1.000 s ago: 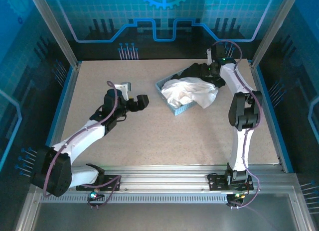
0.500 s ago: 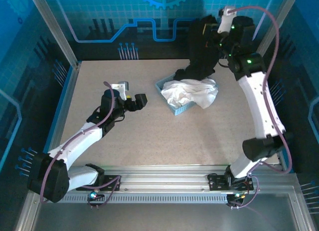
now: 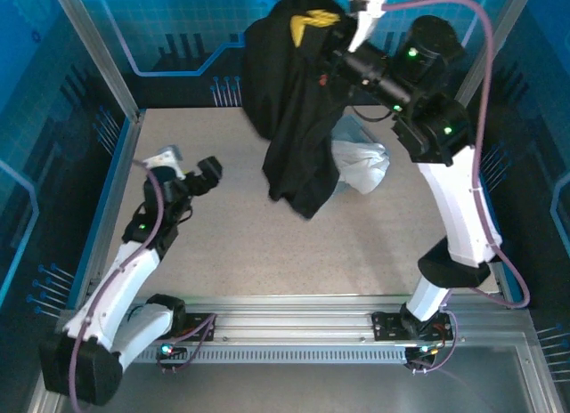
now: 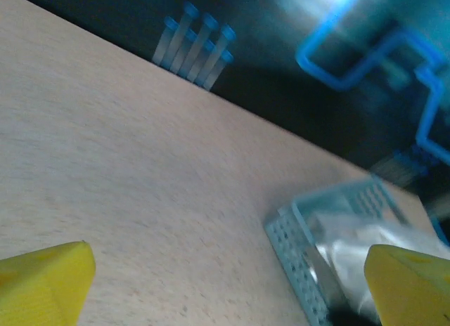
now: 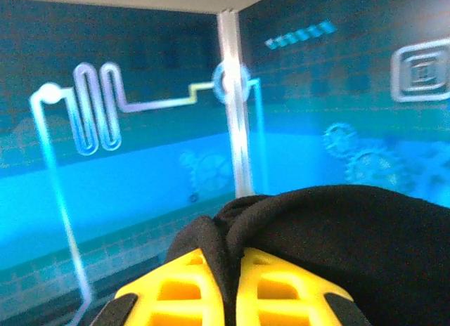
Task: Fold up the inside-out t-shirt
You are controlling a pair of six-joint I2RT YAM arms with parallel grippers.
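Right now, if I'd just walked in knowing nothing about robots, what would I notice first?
The black t-shirt dangling in mid-air over the far side of the table, pinched at its top by the right gripper high above. Beside its hanging hem, a crumpled white cloth lies in a blue basket. The left gripper hovers open and empty over the table's left side.

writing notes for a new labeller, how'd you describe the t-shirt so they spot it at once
Look above the far side of the beige table, where the right gripper, raised high, is shut on fabric. The black t-shirt hangs from it in a long drape. It is plain dark, with the gripper's yellow fingers near its top, unlike the white cloth crumpled in the blue basket.
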